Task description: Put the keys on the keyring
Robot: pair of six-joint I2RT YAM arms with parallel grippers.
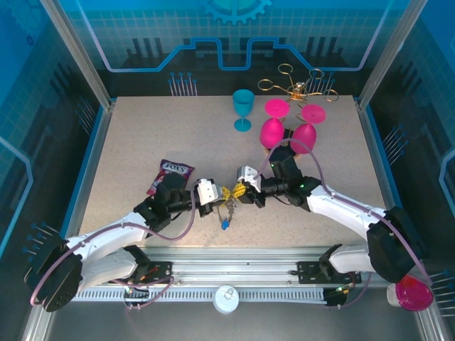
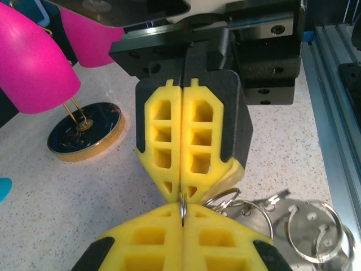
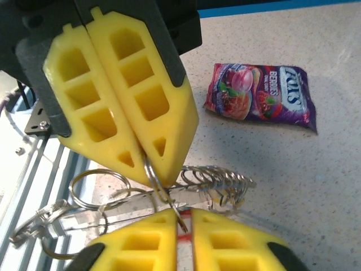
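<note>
Top external: high, from near edge, looking down on whole desk (image 1: 142,142). Wrist cams: very close, low, facing each other; share meeting jaws, split rings (image 3: 220,179).

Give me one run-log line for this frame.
left claw: shut on metal ring | right claw: opening around metal ring | claws: meeting tip to tip

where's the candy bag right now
Top view: the candy bag lies left of centre on the table, just behind the left arm.
</note>
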